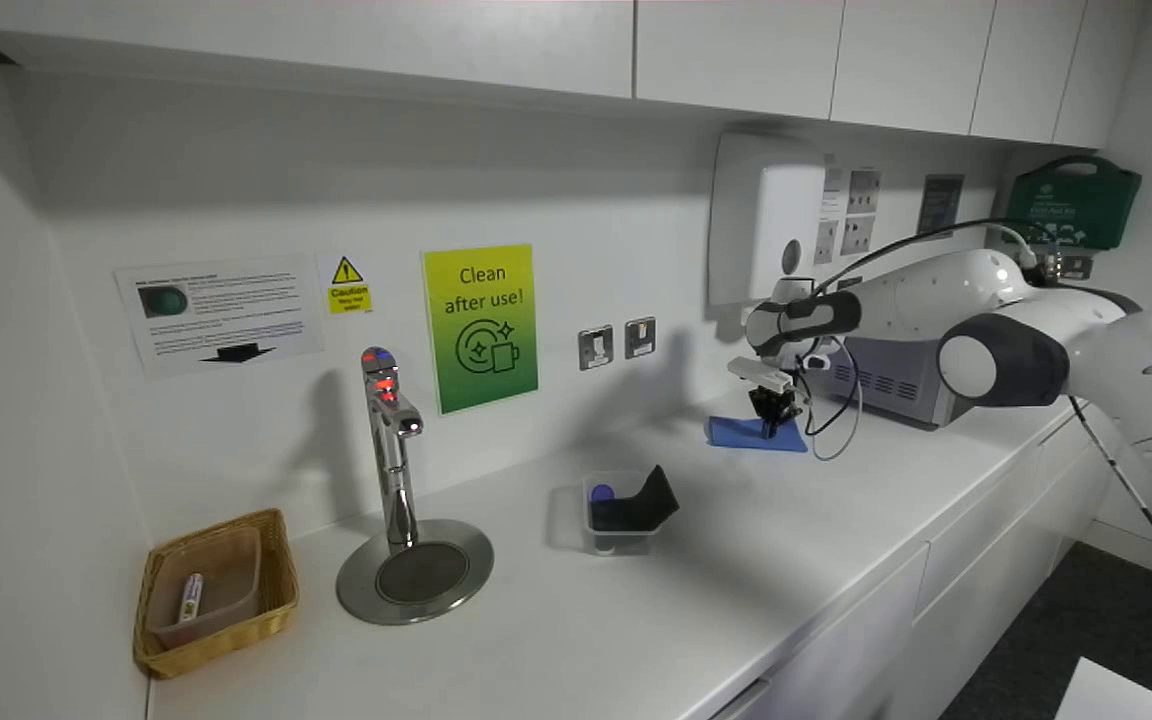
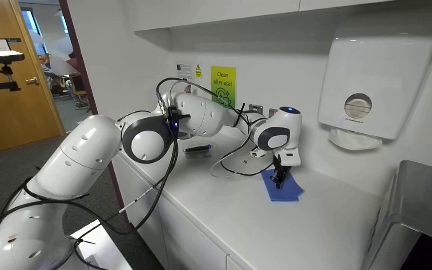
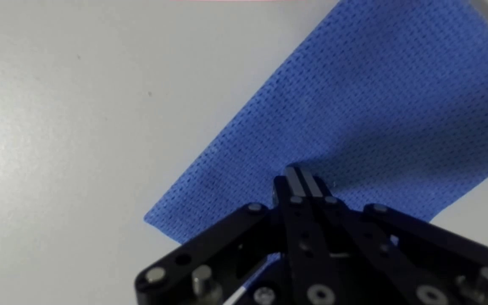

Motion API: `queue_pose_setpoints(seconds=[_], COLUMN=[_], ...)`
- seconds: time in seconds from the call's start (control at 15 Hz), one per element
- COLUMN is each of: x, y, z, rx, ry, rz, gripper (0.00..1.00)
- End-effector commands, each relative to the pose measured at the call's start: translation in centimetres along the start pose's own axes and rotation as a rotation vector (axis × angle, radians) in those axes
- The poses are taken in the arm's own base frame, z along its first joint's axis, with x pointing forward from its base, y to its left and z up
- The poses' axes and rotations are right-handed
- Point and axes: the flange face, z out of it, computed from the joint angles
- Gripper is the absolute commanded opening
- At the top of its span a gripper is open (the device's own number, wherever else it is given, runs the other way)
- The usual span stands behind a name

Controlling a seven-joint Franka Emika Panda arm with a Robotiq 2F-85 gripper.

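Observation:
A folded blue cloth lies flat on the white counter, in both exterior views (image 1: 731, 432) (image 2: 285, 193). In the wrist view the cloth (image 3: 375, 84) fills the upper right with its dimpled weave. My black gripper (image 3: 301, 171) points down over the cloth, and its two fingertips are together. It also shows above the cloth in both exterior views (image 1: 769, 430) (image 2: 278, 185). The fingertips are at the cloth's surface and seem to touch it. No cloth is seen pinched between them, though the very tips are partly hidden by shadow.
A clear plastic box (image 1: 621, 540) with a black item and a blue-ended object stands on the counter. Beyond are a chrome tap (image 1: 396, 470) and a wicker basket (image 1: 276, 590). A grey microwave-like box (image 2: 426, 195) and a wall towel dispenser (image 2: 381, 75) are near the arm.

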Motion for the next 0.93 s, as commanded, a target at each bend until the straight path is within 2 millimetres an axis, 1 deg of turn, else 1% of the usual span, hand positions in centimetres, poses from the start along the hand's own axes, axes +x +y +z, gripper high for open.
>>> queue_pose_setpoints(seconds=[0.0,0.53,0.87], x=[-2.4,-6.5,-9.9], y=[-0.9,-2.2,-2.8], z=[0.0,0.1,0.8], rx=[-0.017,-0.016,-0.023], ry=[-0.036,-0.043,-0.051], rz=[-0.026,-0.076,-0.121], gripper=[0.0,0.0,0.0])
